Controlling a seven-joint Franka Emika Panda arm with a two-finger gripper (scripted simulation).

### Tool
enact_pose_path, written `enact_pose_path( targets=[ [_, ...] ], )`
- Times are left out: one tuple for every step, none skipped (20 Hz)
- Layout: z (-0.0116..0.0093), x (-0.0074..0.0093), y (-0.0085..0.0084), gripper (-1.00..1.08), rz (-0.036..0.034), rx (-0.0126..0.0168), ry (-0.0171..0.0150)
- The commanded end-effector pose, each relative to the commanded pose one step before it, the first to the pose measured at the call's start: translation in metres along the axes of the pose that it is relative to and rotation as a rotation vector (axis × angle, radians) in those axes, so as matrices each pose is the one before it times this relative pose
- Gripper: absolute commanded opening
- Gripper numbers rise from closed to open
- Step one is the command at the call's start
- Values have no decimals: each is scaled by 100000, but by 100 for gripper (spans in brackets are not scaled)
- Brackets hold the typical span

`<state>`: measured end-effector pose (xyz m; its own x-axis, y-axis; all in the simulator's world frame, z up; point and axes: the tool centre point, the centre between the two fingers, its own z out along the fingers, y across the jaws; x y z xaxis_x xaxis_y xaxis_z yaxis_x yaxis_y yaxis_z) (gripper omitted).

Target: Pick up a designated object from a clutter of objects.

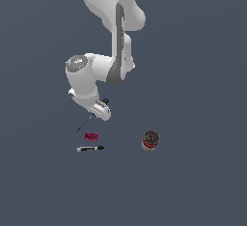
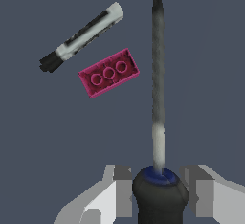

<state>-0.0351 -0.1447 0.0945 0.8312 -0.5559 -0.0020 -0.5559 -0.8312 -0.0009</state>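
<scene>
The screwdriver (image 1: 86, 122) has a thin dark shaft, a black handle and a blue butt end, and lies slanted just above the pink block in the exterior view. My gripper (image 1: 102, 109) is down over its handle. In the wrist view the screwdriver (image 2: 157, 74) points away from the gripper (image 2: 158, 180), whose two fingers (image 2: 123, 184) press against either side of the black handle. I cannot tell whether the screwdriver is off the surface.
A small pink block (image 1: 91, 136) (image 2: 109, 72) lies close beside the shaft tip. A black-and-white marker (image 1: 90, 148) (image 2: 81, 37) lies just beyond it. A small red-banded can (image 1: 151, 140) stands apart at the exterior view's right.
</scene>
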Motion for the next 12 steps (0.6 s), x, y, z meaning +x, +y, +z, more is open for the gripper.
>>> enact_pose_path(
  targets=[
    [-2330, -101, 758, -100, 47, 80, 109],
    [-981, -49, 320, -100, 0, 0, 0],
    [-996, -47, 325, -100, 0, 0, 0],
    [-1013, -46, 332, -100, 0, 0, 0],
    [-1024, -34, 367, -100, 64, -24, -11],
    [-1055, -44, 347, -100, 0, 0, 0],
    [-1081, -43, 355, -100, 0, 0, 0],
    [-1092, -41, 359, -100, 0, 0, 0],
    [-1077, -38, 356, -100, 28, -61, 18],
    [-1062, -36, 348, -100, 0, 0, 0],
    [-1050, -33, 344, -100, 0, 0, 0],
    [-1042, -33, 337, -100, 23, -62, 21]
  ],
)
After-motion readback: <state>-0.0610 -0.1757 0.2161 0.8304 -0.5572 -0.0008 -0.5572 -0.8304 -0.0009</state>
